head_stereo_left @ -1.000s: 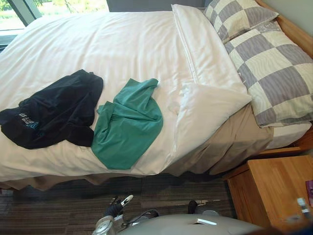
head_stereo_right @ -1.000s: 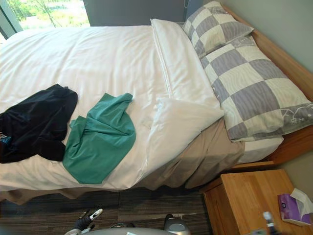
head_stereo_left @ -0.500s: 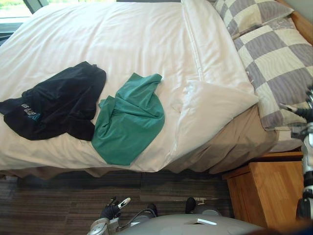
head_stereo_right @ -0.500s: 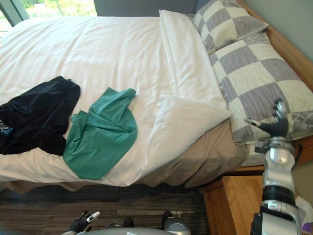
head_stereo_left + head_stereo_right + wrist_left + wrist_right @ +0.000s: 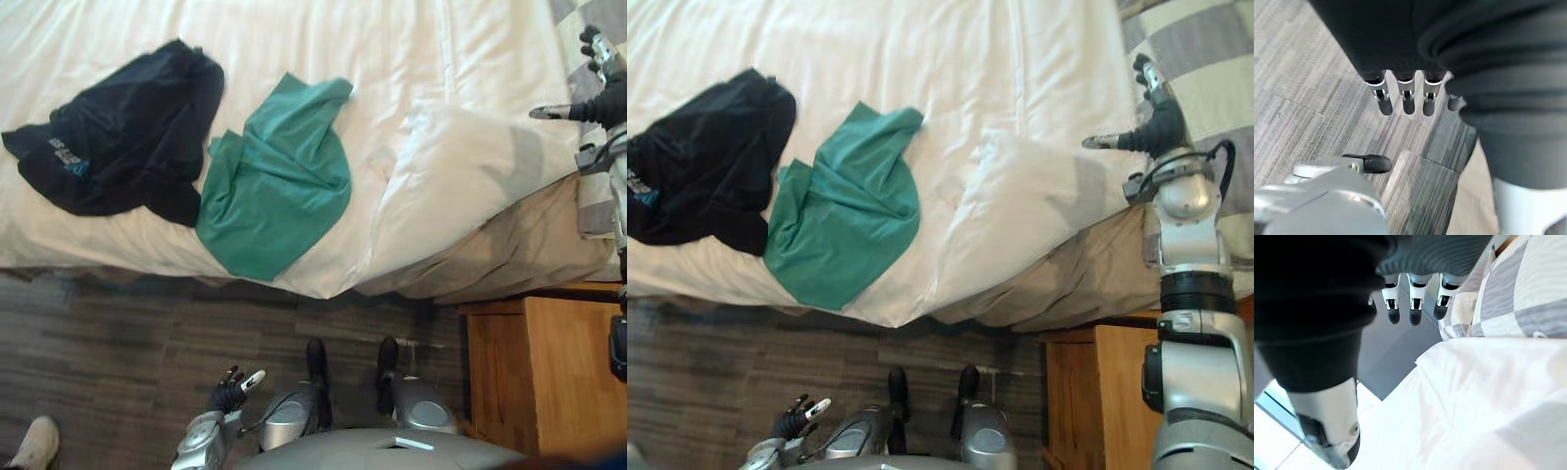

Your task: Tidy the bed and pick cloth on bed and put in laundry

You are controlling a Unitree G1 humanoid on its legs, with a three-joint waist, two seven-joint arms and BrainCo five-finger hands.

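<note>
Loosely spread, right hand (image 5: 1161, 130) hovers over bed (image 5: 999, 69).

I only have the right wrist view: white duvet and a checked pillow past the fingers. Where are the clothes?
Observer: Two pieces lie on the duvet toward the robot's left: a black garment and, beside it, a green shirt that reaches toward the bed's near edge.
Operator: How far off is my right robot hand?
Observer: The right robot hand hovers open by the checked pillow, past the duvet's folded-back corner and well apart from both pieces.
Operator: And the left one?
Observer: The left robot hand hangs low over the floor in front of the bed, fingers relaxed, holding nothing.
</note>
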